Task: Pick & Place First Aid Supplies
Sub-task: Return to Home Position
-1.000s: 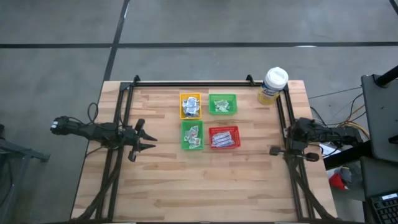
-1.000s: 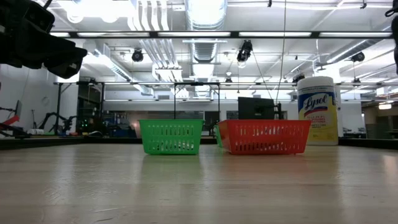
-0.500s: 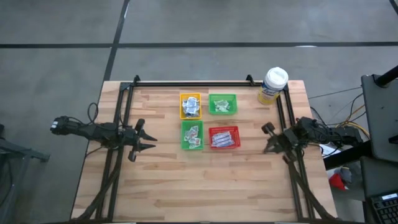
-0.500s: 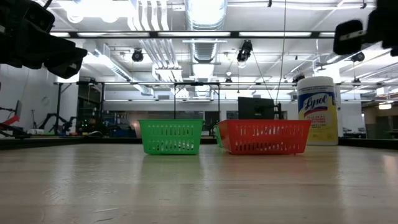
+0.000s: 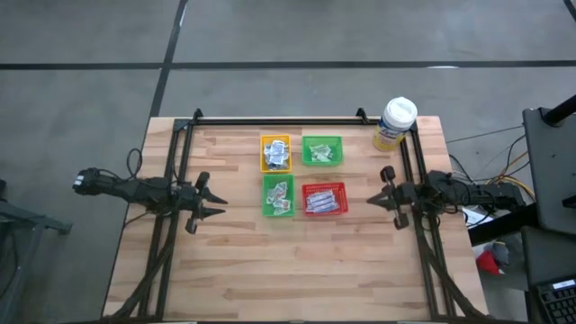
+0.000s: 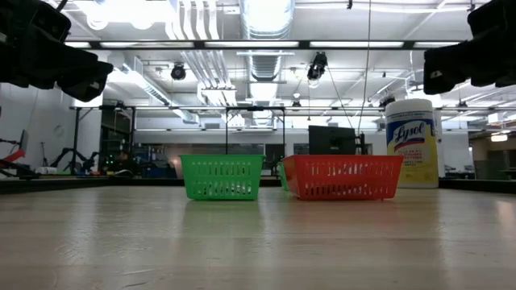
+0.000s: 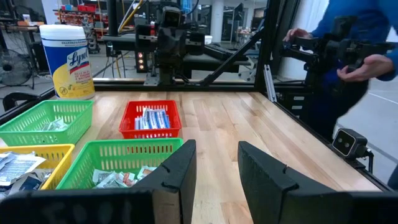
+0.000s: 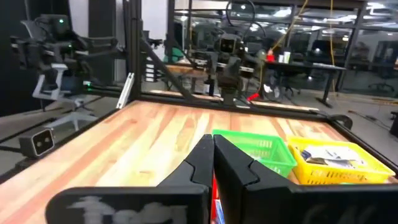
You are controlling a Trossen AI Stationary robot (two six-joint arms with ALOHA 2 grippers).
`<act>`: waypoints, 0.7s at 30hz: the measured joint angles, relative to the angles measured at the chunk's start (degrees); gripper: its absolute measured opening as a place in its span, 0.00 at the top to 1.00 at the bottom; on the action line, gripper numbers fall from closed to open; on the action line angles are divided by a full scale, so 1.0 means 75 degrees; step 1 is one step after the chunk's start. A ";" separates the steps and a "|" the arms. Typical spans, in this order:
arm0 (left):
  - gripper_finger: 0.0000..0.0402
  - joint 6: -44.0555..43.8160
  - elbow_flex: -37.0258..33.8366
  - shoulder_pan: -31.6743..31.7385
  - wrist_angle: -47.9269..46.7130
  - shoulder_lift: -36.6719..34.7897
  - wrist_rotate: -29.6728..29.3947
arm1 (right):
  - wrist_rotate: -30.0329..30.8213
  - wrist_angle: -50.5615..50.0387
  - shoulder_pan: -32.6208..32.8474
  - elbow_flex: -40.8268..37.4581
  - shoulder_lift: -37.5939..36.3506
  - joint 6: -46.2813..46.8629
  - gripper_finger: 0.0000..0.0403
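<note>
Tabletop [image 5: 297, 261], supplies [image 5: 322, 200] in trays [image 5: 345, 200], right pincer [image 8: 213, 142] seemingly closed

The robot's left arm [image 5: 135, 189] and right arm [image 5: 450, 191] are matte black, built of slim jointed segments; a thin black cable [image 5: 134, 160] loops out behind the left gripper [image 5: 220, 205], whose broad, angular fingers [image 7: 177, 174] are plain black with bevelled edges.

Lit from above by bright ceiling lights [image 6: 121, 10] beside silver ducts [image 6: 266, 16]; floored in grey concrete [image 5: 81, 99]; furnished with a wooden table [image 5: 297, 270] and distant desks [image 8: 298, 67].
</note>
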 joint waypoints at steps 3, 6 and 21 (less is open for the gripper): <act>0.71 -0.0003 0.0000 -0.0001 0.0000 0.0000 0.0000 | 0.0023 -0.0007 -0.0001 0.0000 0.0063 -0.0007 0.98; 0.71 -0.0003 0.0000 0.0000 0.0001 0.0000 0.0000 | 0.0023 -0.0007 0.0003 0.0000 0.0097 0.0000 0.98; 0.71 -0.0003 0.0000 -0.0001 0.0003 0.0001 0.0002 | 0.0017 -0.0001 0.0003 0.0000 0.0087 0.0020 0.98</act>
